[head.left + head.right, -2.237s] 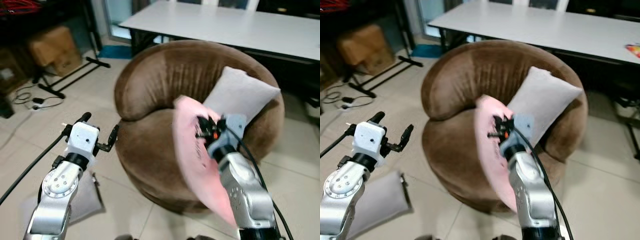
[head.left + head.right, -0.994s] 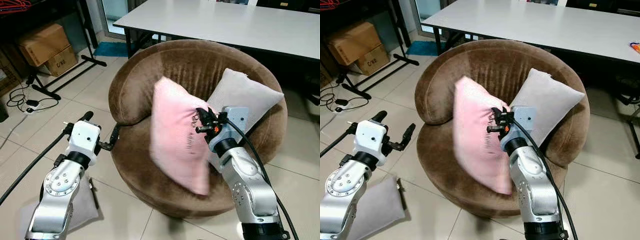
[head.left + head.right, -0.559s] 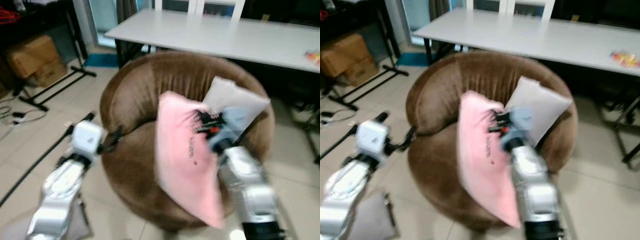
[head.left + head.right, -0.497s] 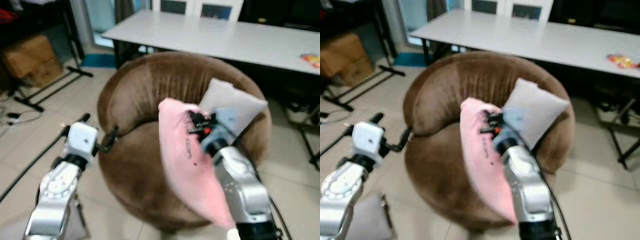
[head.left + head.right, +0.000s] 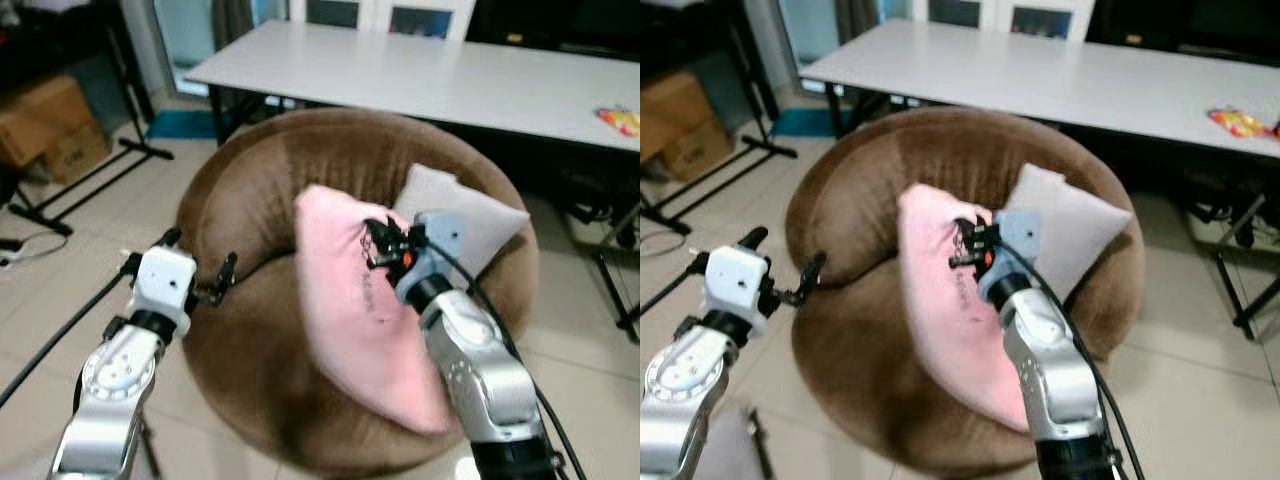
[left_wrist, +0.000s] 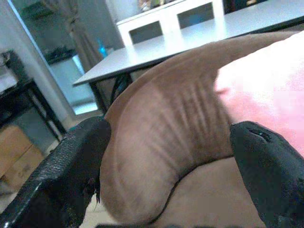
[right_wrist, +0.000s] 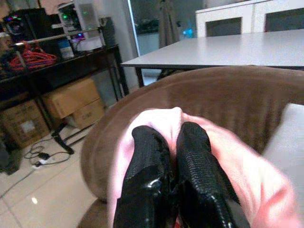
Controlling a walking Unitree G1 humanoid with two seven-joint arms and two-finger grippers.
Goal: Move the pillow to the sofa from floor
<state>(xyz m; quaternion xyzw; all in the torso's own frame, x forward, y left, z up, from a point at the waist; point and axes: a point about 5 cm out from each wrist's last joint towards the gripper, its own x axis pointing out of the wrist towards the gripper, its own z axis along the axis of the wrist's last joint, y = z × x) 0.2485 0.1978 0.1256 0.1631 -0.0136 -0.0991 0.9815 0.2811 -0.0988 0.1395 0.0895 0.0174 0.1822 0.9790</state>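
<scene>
Right gripper (image 5: 378,243) clamped on the upper edge of the pink pillow (image 5: 350,310); in the wrist view both fingers (image 7: 147,156) pinch a fold of pink cloth between them. The pillow hangs below and to the left of the gripper, its lower corner over the front of the seat; I can't tell whether it rests on the cushion or is just clear of it. Left gripper (image 5: 195,270) is off to the pillow's left, fingers spread wide and empty, close to the outer side of the sofa (image 5: 250,180). Just behind the right gripper a grey cushion (image 5: 470,220) leans on the backrest, touching or nearly touching the pink pillow. Further back, a white table (image 5: 420,70). My judgement: the step is the set-down. I'd push the gripper forward toward the backrest and lower until the pillow's weight sits well inside the seat, then let go; releasing now risks it tipping off the front edge. Best to keep the wrist clear of the grey cushion so it isn't knocked.
</scene>
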